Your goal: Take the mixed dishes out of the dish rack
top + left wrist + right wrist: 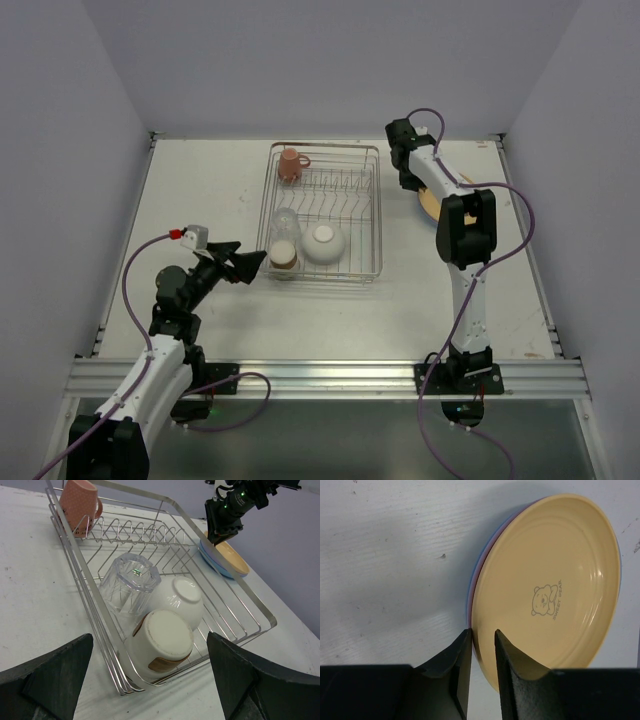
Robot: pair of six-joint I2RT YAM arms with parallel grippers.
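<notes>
Plate stack (550, 590) lies flat, yellow face up — right hand (483, 632) slightly parted astride its rim; left hand (150, 637) gapes wide.

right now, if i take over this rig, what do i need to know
left hand: open, hovering by the dish rack's near left corner, holding nothing.
right hand: astride the yellow plate's rim, jaws narrowly apart; grip unclear.
done: three plates stacked on the table right of the rack, yellow on top.
left to do: pink mug, clear glass, brown-banded cup and white bowl, all in the rack.
</notes>
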